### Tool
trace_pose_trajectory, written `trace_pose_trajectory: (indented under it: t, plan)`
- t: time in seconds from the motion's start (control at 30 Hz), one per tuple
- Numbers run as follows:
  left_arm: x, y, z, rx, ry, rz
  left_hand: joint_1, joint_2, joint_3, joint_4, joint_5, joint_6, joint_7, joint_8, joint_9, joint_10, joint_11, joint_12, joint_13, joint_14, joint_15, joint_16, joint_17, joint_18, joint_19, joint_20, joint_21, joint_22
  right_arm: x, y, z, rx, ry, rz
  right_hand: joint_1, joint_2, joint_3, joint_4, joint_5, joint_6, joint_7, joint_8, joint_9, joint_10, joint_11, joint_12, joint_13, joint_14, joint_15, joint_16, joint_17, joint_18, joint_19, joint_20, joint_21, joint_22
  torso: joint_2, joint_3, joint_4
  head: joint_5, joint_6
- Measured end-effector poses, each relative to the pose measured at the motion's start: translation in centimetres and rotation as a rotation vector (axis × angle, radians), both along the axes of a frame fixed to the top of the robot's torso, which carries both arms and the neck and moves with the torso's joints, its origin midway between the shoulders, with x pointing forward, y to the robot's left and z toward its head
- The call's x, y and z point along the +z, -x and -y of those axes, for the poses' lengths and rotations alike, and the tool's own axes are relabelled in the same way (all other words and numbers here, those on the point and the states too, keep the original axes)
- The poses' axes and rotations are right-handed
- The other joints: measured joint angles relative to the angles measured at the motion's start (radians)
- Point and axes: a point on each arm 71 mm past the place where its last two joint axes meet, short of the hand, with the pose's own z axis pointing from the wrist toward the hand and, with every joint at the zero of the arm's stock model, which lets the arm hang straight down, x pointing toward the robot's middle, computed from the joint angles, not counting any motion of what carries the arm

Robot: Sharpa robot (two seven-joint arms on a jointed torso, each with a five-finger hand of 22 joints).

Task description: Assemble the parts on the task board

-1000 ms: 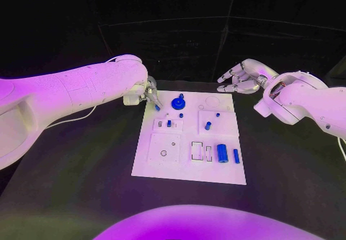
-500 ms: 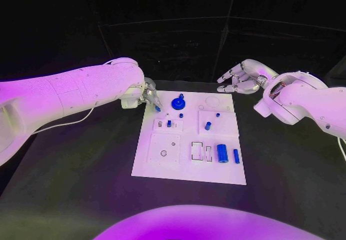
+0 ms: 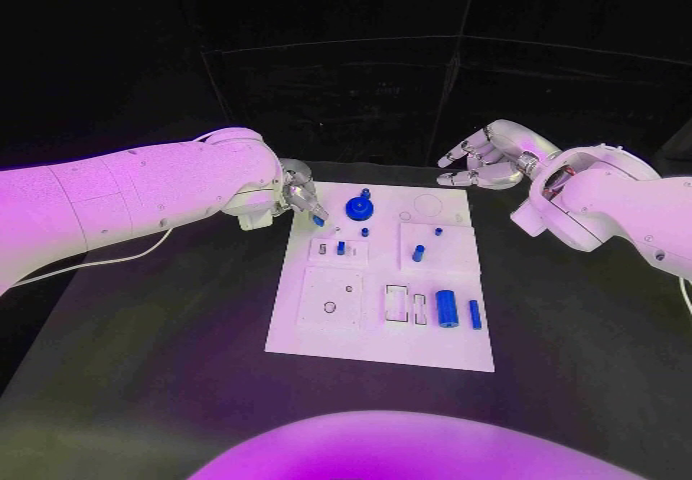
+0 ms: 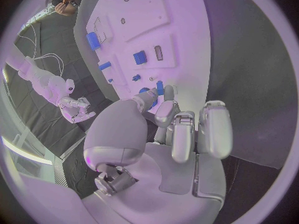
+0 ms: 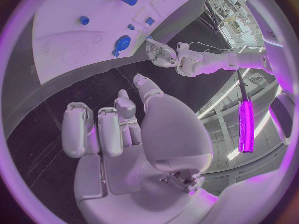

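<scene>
The white task board (image 3: 325, 330) lies in the middle of the black table. My left hand (image 3: 297, 192) hovers at the board's far left corner and pinches a small blue part (image 3: 317, 219) between thumb and a finger; the left wrist view shows this small blue part (image 4: 160, 87) at the fingertips, just over the board (image 4: 181, 15). A blue round knob (image 3: 358, 208) stands close to the right of it. My right hand (image 3: 483, 162) hangs beyond the board's far right corner, fingers apart, holding nothing.
On the board lie small blue pegs (image 3: 418, 253), a thick blue cylinder (image 3: 446, 307) and a thin blue rod (image 3: 473, 314) near its right edge. Rectangular slots (image 3: 394, 302) and a square plate with holes (image 3: 332, 298) sit near its front.
My left forearm has swung left, away from the board, and the hand with the blue part has crept slightly toward the board. The right hand has stayed put.
</scene>
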Motion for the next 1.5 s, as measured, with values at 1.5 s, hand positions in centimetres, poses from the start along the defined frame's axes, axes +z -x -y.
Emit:
trace_pose_trajectory:
  t: [1.5]
  plan:
    - [-2.1, 3.4, 0.0, 0.024, 0.039, 0.01, -0.008, -0.044, 0.015, -0.021, 0.0, 0.013, -0.02, 0.036, 0.011, 0.02, -0.013, 0.0, 0.005, 0.0, 0.0, 0.0, 0.0, 0.0, 0.0, 0.0, 0.0, 0.006, 0.0, 0.0, 0.3, -0.005, 0.001, -0.001, 0.0, 0.0, 0.0, 0.0, 0.001, 0.0, 0.0, 0.0, 0.0, 0.0, 0.0, 0.0, -0.001, 0.0, 0.0, 0.0, 0.0, 0.0, 0.0, 0.0, 0.0, 0.0, 0.001, -0.0003, -0.0012, 0.01, -0.006]
